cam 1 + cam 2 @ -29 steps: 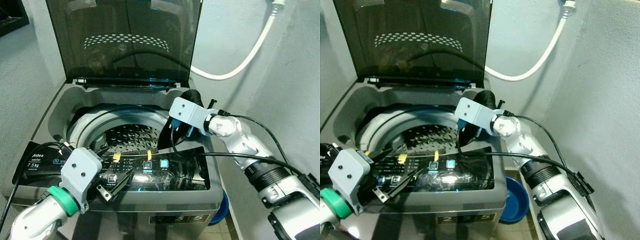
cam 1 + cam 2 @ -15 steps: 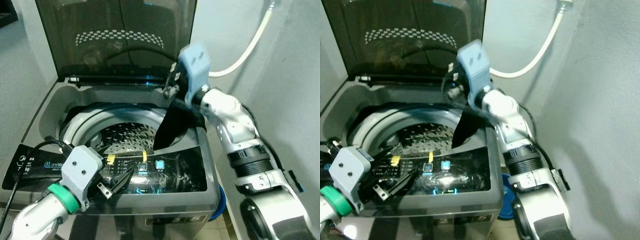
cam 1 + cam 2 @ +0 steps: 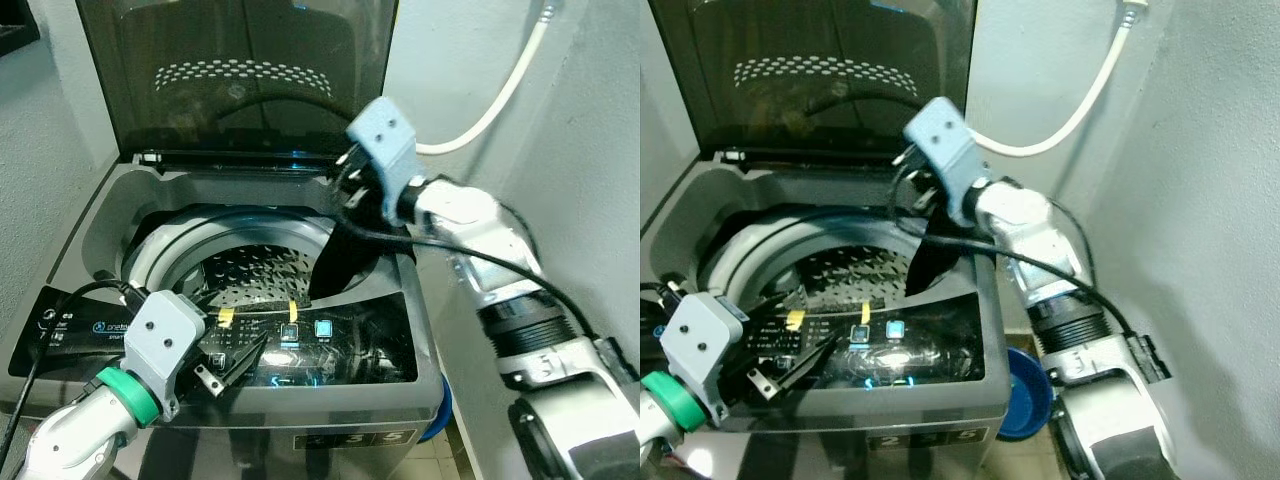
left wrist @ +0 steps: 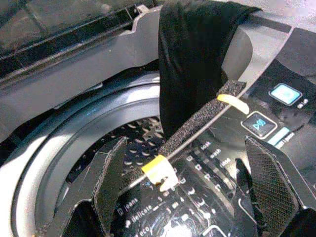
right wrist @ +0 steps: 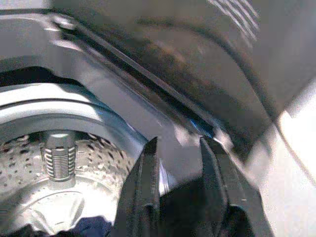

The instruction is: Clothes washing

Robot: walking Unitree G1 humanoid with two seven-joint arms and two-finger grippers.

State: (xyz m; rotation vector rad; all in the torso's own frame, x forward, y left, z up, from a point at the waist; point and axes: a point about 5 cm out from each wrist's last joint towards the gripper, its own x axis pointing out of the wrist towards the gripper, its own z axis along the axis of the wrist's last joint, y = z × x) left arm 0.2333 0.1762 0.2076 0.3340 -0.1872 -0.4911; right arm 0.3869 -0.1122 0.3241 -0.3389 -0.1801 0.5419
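Head cameras look down at the washing machine (image 3: 250, 300); wrist cameras peer closely inside.

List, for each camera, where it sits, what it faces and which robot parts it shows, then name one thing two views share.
Head pair: look down at washer; both arms show.
Left wrist: faces control panel, left pincer open.
Right wrist: faces drum, right pincer on black garment.
Shared: garment in head and left-wrist views.

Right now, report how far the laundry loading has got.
Done: the washer lid stands open. In hand: the right gripper is at a black garment draped over the tub's right rim, partly hanging into the drum. The left gripper hovers open above the control panel. Left: dropping it in, closing, starting.
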